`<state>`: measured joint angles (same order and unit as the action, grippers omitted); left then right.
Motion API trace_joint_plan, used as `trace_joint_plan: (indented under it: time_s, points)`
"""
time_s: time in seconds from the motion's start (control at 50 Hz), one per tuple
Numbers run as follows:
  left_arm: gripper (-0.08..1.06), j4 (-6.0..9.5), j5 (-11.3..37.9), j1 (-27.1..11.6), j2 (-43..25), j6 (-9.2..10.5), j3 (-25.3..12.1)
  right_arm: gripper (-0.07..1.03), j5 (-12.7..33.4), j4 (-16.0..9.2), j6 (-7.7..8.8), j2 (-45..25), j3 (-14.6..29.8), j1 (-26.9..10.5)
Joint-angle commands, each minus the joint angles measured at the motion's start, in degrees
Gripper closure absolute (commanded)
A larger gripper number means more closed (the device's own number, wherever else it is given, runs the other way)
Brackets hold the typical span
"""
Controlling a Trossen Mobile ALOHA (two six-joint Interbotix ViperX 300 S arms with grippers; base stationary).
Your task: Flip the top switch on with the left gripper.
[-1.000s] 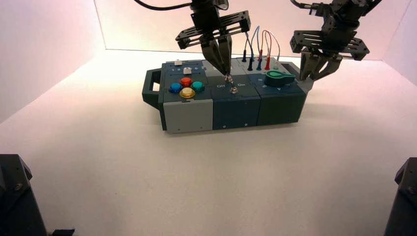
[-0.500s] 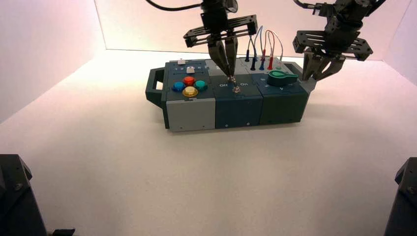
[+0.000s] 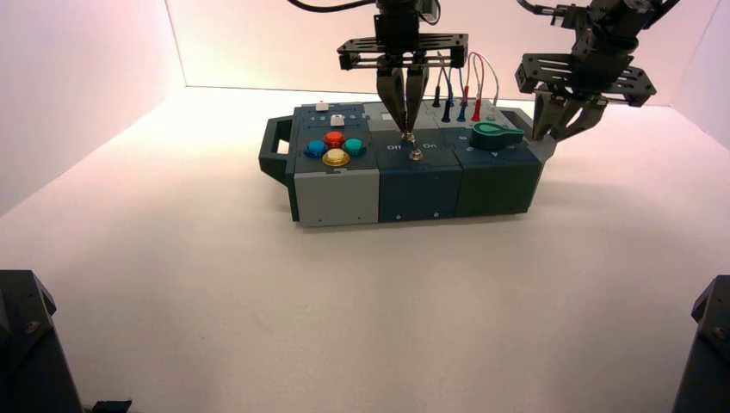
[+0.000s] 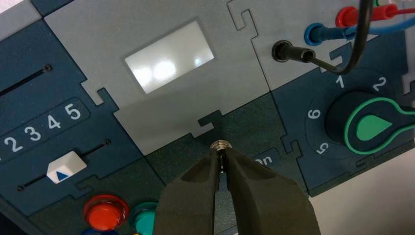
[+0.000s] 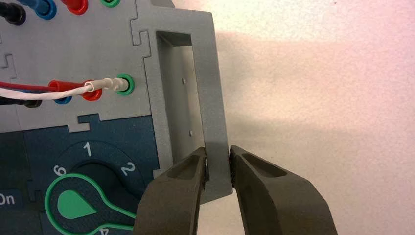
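Over the middle dark-blue section of the box (image 3: 417, 185), the left gripper (image 3: 405, 127) hangs point-down with its two fingers nearly together, their tips pinching the little silver lever of the top switch (image 4: 220, 146), which sits just behind its twin (image 3: 416, 155) between the Off and On labels. Compared with a second ago, the gripper has travelled from the Off side toward the On side, and the whole box has slid the same way across the table (image 3: 215, 284), its handle (image 3: 274, 155) now closer to the middle. From the left wrist view the lever tip lies close to the On label (image 4: 264, 159), so the flip looks done or nearly so, though I cannot tell for sure. At the box's far end the right gripper (image 5: 218, 164) clamps its fingers on the grey handle (image 5: 215, 98) beside the green knob (image 3: 493, 135), steadying the box; the slide suggests that hold gives a little.
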<state>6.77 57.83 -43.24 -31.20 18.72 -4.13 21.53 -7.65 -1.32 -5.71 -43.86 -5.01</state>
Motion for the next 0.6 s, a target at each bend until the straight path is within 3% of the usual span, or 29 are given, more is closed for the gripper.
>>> trace_joint_plan:
  time_s: [0.02, 0.1, 0.2, 0.4, 0.6]
  points:
    - [1.01, -1.76, 0.5, -3.1, 0.3, 1.67, -4.8, 0.99, -0.5, -0.4, -0.97, 0.2, 0.4, -0.7]
    - [1.01, -4.83, 2.7, -4.0, -0.7, 3.16, -7.1, 0.99, -0.7, -0.4, -0.97, -0.2, 0.4, -0.7]
    - [1.01, -7.12, 5.6, -4.8, -2.3, 3.87, -9.8, 0.99, -0.8, -0.4, -0.97, -0.4, 0.4, -0.6]
    - [1.01, -7.82, 8.6, -6.1, -5.1, 3.78, -15.2, 0.99, -1.0, -0.4, -0.88, -1.1, 0.2, -0.7]
    - [1.01, -7.56, 8.8, -6.1, -4.5, 3.69, -15.9, 0.99, -1.2, 0.0, -0.35, -1.2, 0.1, -0.4]
